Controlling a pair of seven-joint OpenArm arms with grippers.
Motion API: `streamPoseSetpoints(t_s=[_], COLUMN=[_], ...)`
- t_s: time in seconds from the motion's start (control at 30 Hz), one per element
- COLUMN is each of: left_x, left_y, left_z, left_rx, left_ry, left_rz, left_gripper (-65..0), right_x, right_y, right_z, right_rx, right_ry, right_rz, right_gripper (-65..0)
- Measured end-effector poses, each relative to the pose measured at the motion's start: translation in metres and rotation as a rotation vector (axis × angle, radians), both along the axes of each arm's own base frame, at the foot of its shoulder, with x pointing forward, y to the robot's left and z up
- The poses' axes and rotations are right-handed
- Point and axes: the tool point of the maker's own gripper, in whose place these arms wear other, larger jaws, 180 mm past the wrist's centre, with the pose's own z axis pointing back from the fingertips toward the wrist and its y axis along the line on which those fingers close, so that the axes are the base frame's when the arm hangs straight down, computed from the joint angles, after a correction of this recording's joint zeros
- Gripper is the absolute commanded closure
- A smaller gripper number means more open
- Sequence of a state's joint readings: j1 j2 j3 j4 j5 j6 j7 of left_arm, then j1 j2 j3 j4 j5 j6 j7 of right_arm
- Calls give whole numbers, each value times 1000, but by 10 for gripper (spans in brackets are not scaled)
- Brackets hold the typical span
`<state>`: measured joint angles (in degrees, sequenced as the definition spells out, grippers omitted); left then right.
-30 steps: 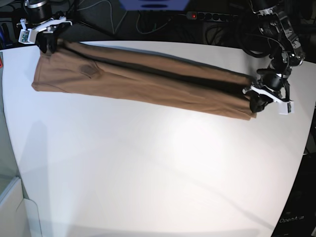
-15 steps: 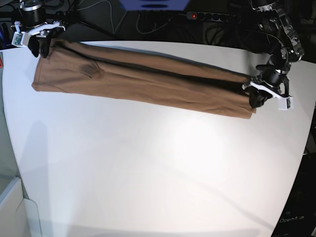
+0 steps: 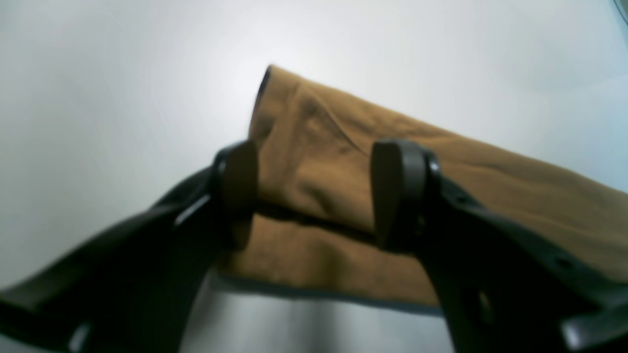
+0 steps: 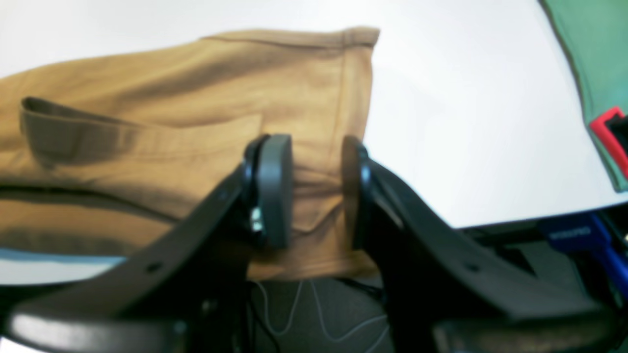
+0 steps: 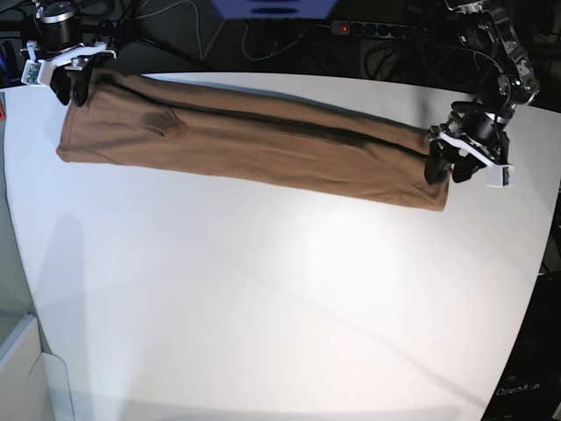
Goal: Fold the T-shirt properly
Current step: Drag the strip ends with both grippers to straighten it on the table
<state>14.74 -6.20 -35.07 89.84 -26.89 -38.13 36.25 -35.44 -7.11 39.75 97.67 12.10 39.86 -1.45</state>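
Now the T-shirt (image 5: 254, 145) lies stretched out long and thin across the far part of the white worktop (image 5: 280, 298). It is already folded into a narrow band, with one long dark crease running down it. It looks soft, light and floppy, so it will sag and bunch up wherever nothing holds it. I think it will not slip much, because cotton grips well. The best places to hold it are the two short ends, close to the corners, with all the layers caught together.

The left gripper (image 3: 314, 196) sits at the hem end, on the right side of the base view. Its jaws are spread wide, one on each side of a raised fold of cloth, and they do not pinch it. The right gripper (image 4: 316, 191) sits at the other end. Its jaws are a little apart with cloth between them, so they do not seem to squeeze it either.

Compared with one second ago, the right gripper is a bit farther out and the left a bit farther in, and the band looks almost the same. The left one's jaws were over the cloth end then; now they are spread around it.
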Motion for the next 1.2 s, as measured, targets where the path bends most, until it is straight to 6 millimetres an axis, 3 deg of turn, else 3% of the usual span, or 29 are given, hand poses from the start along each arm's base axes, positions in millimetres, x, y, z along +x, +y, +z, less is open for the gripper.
streamPoseSetpoints(t_s=[0.2, 0.53, 0.6, 0.73, 0.77, 0.83, 0.9, 1.2], left_x=[0, 9, 17, 30, 32, 37, 39, 29], left_y=[20, 1, -8, -14, -12, -11, -11, -16], left_z=[7, 13, 16, 22, 23, 26, 25, -13], left_rx=[14, -57, -65, -72, -64, -64, -47, -21], left_ry=[-18, -59, -72, -91, -91, -100, -98, 16], left_rz=[58, 42, 17, 4, 9, 8, 8, 1], left_gripper=[-352, -345, -287, -24, 0, -34, -24, -24], right_x=[-1, 7, 7, 7, 7, 6, 4, 0], right_y=[-1, -6, -6, -6, -6, -6, -6, -18], right_z=[-1, 4, 4, 4, 4, 4, 3, 6], right_rx=[1, -20, -20, -19, -19, -20, -20, -43], right_ry=[4, -12, -11, -11, -11, -8, -2, -2], right_rz=[-1, 15, 15, 14, 14, 15, 15, -15], right_gripper=[-174, -174, -174, -174, -174, -174, -174, -174])
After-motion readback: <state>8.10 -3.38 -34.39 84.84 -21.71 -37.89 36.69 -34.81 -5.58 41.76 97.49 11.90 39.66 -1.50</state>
